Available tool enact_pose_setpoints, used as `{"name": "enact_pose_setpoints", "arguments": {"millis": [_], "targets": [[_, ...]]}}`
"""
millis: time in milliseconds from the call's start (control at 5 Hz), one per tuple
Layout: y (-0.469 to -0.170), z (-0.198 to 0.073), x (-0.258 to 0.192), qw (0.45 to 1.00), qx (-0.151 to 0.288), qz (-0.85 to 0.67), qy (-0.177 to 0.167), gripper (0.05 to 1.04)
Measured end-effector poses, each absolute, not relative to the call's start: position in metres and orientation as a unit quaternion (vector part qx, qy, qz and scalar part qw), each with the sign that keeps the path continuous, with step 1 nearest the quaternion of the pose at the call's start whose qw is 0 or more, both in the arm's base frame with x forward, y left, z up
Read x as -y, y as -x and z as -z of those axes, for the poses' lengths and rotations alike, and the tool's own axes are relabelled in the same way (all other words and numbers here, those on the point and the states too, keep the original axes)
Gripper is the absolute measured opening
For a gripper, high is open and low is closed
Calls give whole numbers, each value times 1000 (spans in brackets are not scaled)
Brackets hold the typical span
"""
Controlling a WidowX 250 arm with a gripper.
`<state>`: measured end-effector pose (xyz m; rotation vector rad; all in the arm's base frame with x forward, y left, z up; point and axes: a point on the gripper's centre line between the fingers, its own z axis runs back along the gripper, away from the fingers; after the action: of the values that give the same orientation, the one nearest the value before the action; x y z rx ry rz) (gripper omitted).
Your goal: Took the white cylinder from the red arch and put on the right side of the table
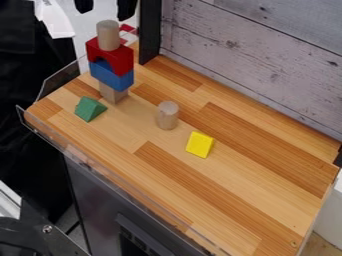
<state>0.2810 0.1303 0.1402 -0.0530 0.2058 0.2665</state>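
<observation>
Worktop [257, 182] below, my hand [105, 6] hangs wide over the cylinder [108, 36] on the arch [121, 59] (tippy, I'd guess); to pick, I must lower gently.

white cylinder [108, 36] stands upright on red arch [120, 56]

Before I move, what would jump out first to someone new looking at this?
Probably the stack at the table's far left, a pale cylinder topping a red arch and blue block. Next, the bright yellow block near the middle of the wooden table.
</observation>
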Motion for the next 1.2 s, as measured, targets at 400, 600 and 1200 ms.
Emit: {"name": "enact_pose_setpoints", "arguments": {"millis": [400, 600, 1200], "targets": [[-283, -108, -137, 974, -154, -162, 20, 999], [-282, -103, -139, 971, -162, -171, 26, 969], [-285, -104, -144, 966, -169, -195, 14, 550]]}}
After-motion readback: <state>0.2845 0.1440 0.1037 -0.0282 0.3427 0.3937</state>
